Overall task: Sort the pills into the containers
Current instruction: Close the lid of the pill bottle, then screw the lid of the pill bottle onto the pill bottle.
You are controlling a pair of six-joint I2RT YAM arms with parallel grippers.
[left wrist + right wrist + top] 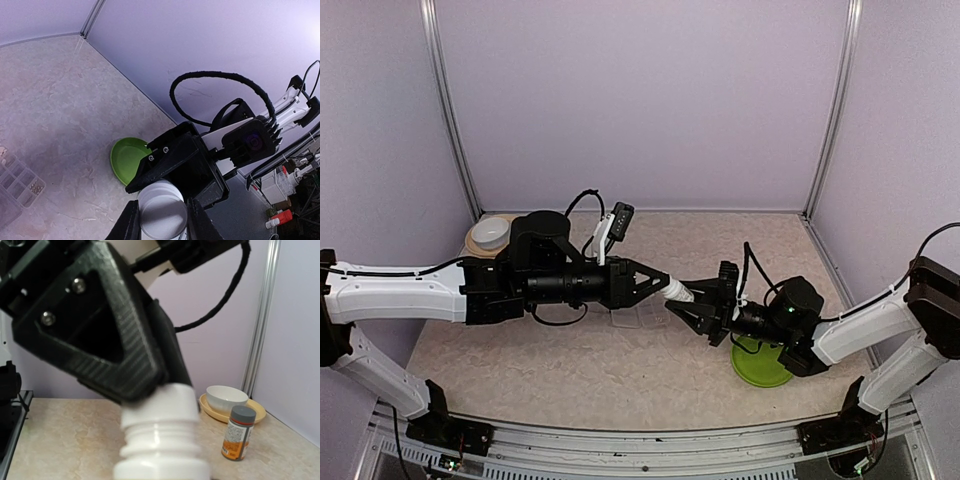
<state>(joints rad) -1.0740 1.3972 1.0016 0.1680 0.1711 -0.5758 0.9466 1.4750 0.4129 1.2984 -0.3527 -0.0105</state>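
Item: white bottle (160, 450), light, rigid, slick. Hold: my left fingers (129, 222) closed on cap, right fingers (692, 310) on body. Pills (35, 187): tiny, spill-prone.

I count one white bottle (678, 291), one grey-capped bottle (239, 433), one green plate (761, 367), one tan plate (257, 409), one bowl (492, 231), one compartment box (24, 174).

A flat, clear compartment box (638, 318) lies on the table (520, 350) near its middle. Tiny whitish pills (35, 187) sit in an edge compartment.
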